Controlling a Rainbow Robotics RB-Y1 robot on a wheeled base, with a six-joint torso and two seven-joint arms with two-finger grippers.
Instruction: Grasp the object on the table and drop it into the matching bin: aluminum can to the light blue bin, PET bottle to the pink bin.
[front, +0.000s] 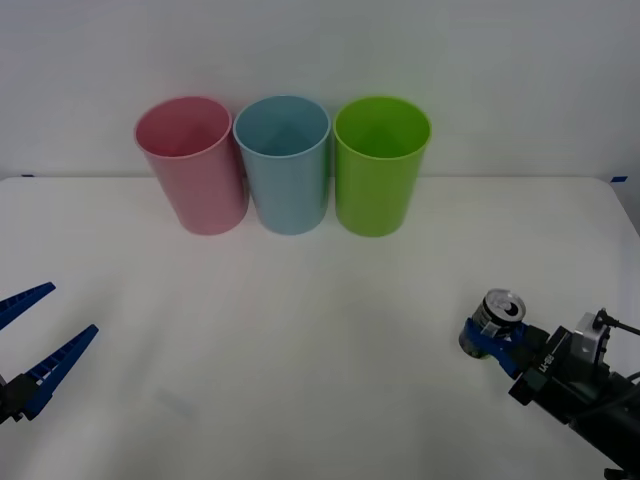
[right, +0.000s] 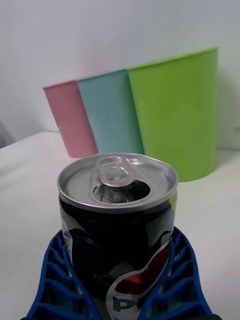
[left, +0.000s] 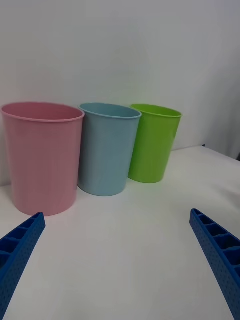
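The aluminum can (front: 497, 318) is held upright above the right front of the white table (front: 320, 330), silver top with pull tab, dark label. My right gripper (front: 488, 338) is shut on the can (right: 117, 220), its blue fingers (right: 55, 280) pressed against both sides of the body. At the back of the table stand the pink bin (front: 192, 163) and, next to it, the light blue bin (front: 286, 162). My left gripper (front: 38, 340) hovers open at the front left, holding nothing; its wrist view faces the pink bin (left: 42, 156) and light blue bin (left: 107, 147).
A lime green cup (front: 380, 163) stands right of the light blue bin, the three touching in a row near the back wall. From the right wrist view the green cup (right: 177, 112) is the nearest. Bare tabletop lies between the grippers and the cups.
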